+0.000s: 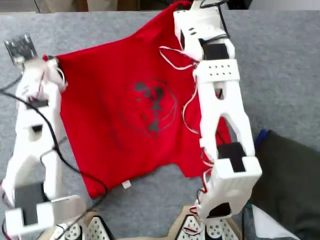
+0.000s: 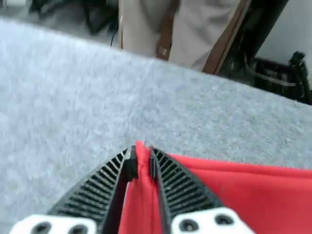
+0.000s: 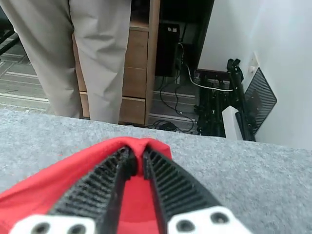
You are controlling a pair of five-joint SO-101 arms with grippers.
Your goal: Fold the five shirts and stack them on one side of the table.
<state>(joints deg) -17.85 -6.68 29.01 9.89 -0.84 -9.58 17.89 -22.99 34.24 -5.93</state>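
On the grey desk we saw a red shirt spread mostly flat with its dark print up, lying between the two arms. At its far left corner, the left fingers were clamped on a fold of the red fabric, with bare desk beyond the tips. At the shirt's far right corner, by the desk's far edge, the right fingers were pinched on another bunched bit of the shirt. The near hem lay loose, a small white tag at its edge. A dark cloth sat on the desk's right side, just beside the right arm, apart from the shirt.
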